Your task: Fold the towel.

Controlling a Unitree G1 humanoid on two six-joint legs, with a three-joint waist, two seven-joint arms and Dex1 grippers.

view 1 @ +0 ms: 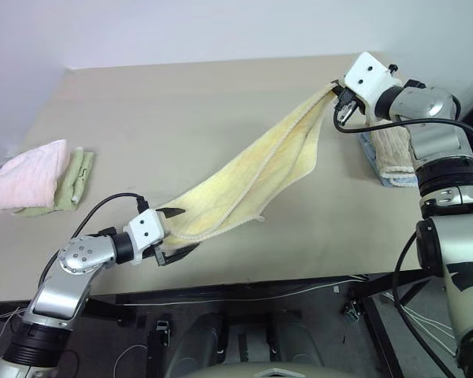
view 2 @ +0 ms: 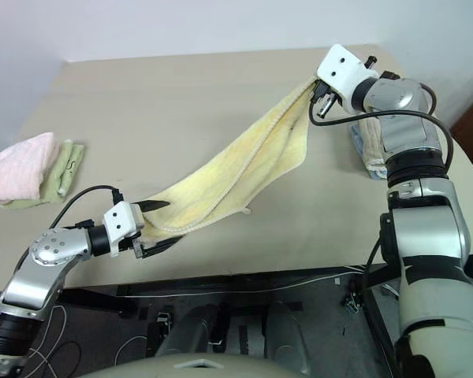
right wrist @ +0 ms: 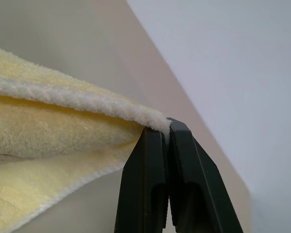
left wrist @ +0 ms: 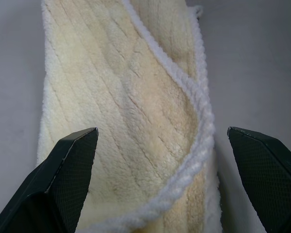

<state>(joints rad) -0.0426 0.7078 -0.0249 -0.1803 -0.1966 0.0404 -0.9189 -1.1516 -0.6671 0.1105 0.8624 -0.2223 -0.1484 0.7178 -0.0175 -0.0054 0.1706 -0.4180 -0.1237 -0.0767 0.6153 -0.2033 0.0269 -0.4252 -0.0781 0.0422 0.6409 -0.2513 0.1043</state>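
Observation:
The towel (view 1: 252, 173) is long and pale yellow with a white edge, and it hangs stretched in a slant over the table (view 1: 165, 102). Its far end is pinched high at the back right by my right gripper (view 1: 337, 96), shut on the towel's edge (right wrist: 87, 102), as the right wrist view shows (right wrist: 166, 127). The towel's low end rests near the table's front edge. There my left gripper (view 1: 180, 233) stands open, one finger on each side of that end. In the left wrist view the towel (left wrist: 121, 97) lies between the wide-apart fingers (left wrist: 72, 160).
A pink fluffy towel (view 1: 27, 179) and a green cloth (view 1: 77, 179) lie at the table's left edge. A beige ribbed folded towel (view 1: 392, 153) sits on a blue cloth at the right edge, under my right arm. Cables hang below the front edge.

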